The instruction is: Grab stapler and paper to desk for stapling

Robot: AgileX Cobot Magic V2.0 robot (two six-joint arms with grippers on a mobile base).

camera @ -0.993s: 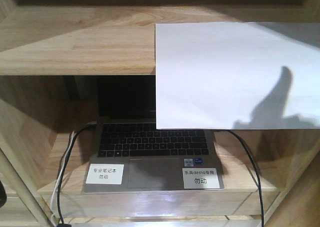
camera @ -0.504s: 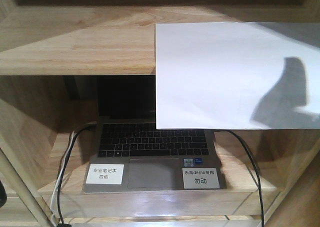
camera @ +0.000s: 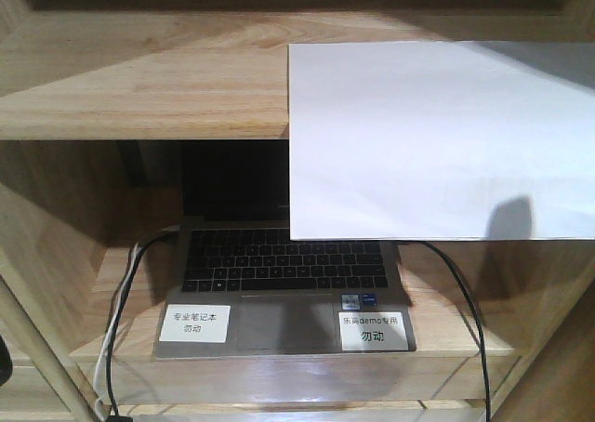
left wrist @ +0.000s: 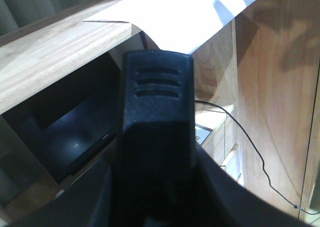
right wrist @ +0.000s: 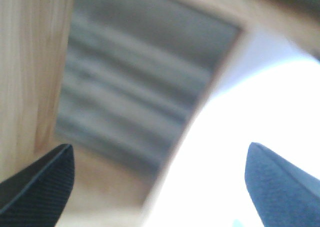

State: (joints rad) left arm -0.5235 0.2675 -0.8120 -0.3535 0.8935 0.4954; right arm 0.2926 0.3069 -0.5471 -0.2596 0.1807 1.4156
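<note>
The paper [camera: 437, 134] is a large white sheet lying on the upper shelf board [camera: 139, 78], its front part hanging over the board's edge. It also shows in the left wrist view [left wrist: 185, 12] and, blurred, in the right wrist view [right wrist: 250, 112]. My left gripper [left wrist: 157, 187] is shut on a black ridged body, the stapler [left wrist: 157, 82], which fills the middle of that view, below and in front of the shelf. My right gripper [right wrist: 160, 187] is open and empty, close over the paper's edge. Neither gripper shows in the front view. The desk is out of view.
An open laptop [camera: 284, 292] with two white printed labels [camera: 193, 323] sits on the lower shelf under the hanging paper. Its dark screen shows in the left wrist view [left wrist: 70, 137]. Cables [camera: 121, 292] run down both sides. Wooden side walls [camera: 558, 292] close the shelf in.
The gripper shadow on the paper has dropped from the sheet's right middle to its lower edge and shrunk. The paper and laptop have not moved.
</note>
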